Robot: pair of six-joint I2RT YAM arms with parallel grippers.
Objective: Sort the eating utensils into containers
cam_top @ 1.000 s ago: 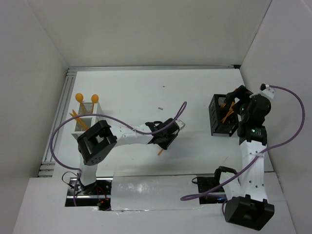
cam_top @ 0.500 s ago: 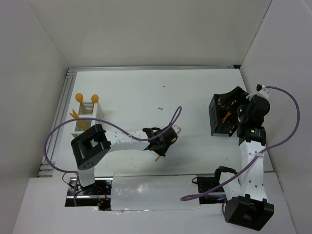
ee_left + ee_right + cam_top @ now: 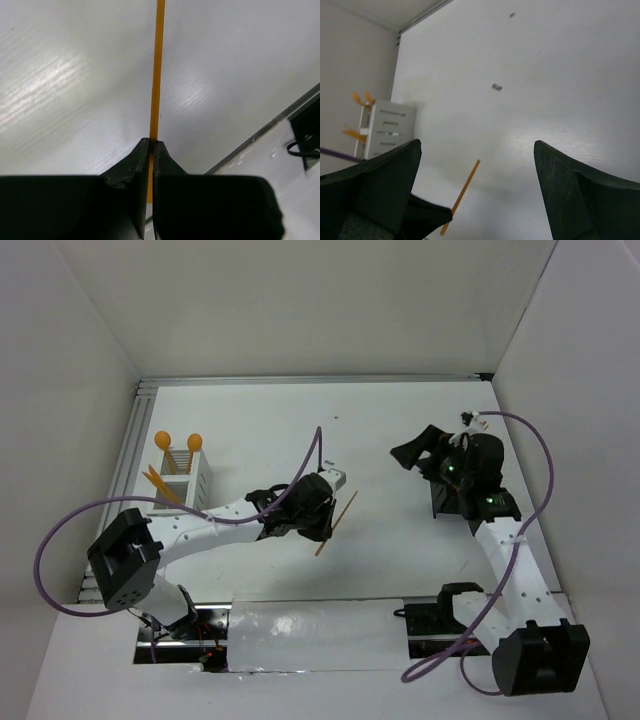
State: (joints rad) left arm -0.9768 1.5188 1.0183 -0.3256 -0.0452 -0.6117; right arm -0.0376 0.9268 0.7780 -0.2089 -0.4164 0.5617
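Observation:
My left gripper (image 3: 326,516) (image 3: 151,142) is shut on a thin orange utensil (image 3: 338,521) (image 3: 158,70) near the table's middle. The utensil shows edge-on, so I cannot tell its kind; it sticks out slanted on both sides of the fingers. The white container (image 3: 182,481) (image 3: 389,131) stands at the left with two orange spoons (image 3: 178,440) and other orange pieces in it. My right gripper (image 3: 408,453) (image 3: 477,147) is open and empty, pointing left toward the held utensil (image 3: 462,194). The black container (image 3: 438,503) is mostly hidden under the right arm.
A purple cable (image 3: 312,455) arcs over the left arm. A metal rail (image 3: 125,455) runs along the table's left edge beside the white container. A small dark speck (image 3: 328,462) lies on the table. White walls close in the back and both sides.
The left gripper shut on the orange utensil and raised it off the table. The right arm swung left, away from the black container.

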